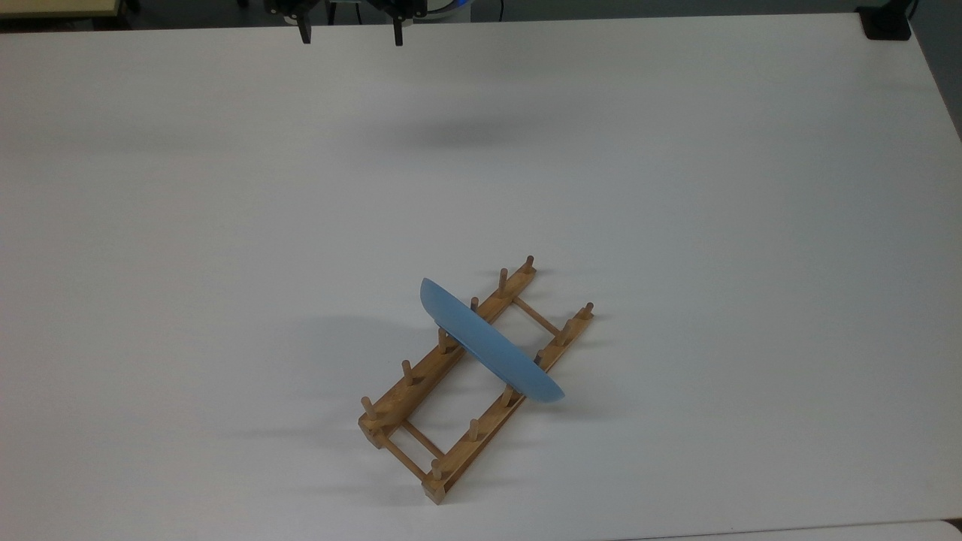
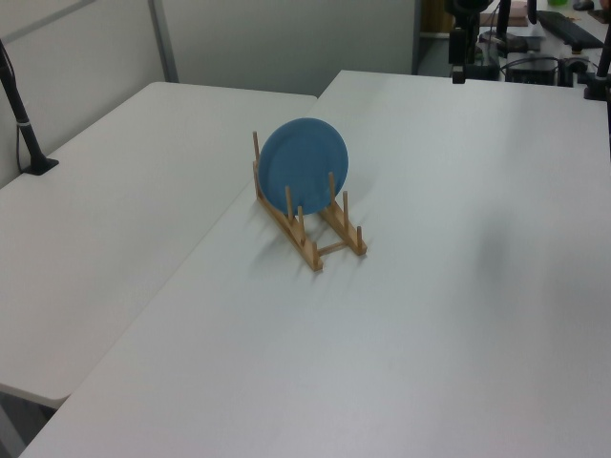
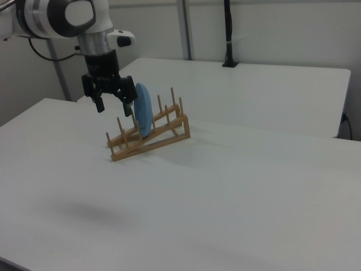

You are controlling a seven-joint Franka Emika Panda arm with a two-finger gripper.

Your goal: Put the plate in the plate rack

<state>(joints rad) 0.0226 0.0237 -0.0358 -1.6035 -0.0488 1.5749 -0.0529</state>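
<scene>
The light-blue plate [image 1: 488, 347] stands on edge across the wooden plate rack [image 1: 392, 407], between pegs near the rack's middle. In the left view the plate [image 2: 304, 162] faces the camera and leans in the plate rack [image 2: 307, 244]. My gripper [image 1: 350, 33] hangs at the top view's upper edge, far from the rack, open and holding nothing. It sits high at the left view's upper right as the gripper [image 2: 460, 72]. The right view has the gripper [image 3: 115, 109] in front of the plate [image 3: 143, 110] and rack [image 3: 148, 144], its fingers spread.
The white table [image 1: 676, 188] is wide around the rack. A second table [image 2: 105, 210] adjoins it, with a black clamped pole [image 2: 23, 119]. A black base [image 1: 887, 22] sits at the top view's far right corner. Another pole [image 3: 228, 34] rises behind.
</scene>
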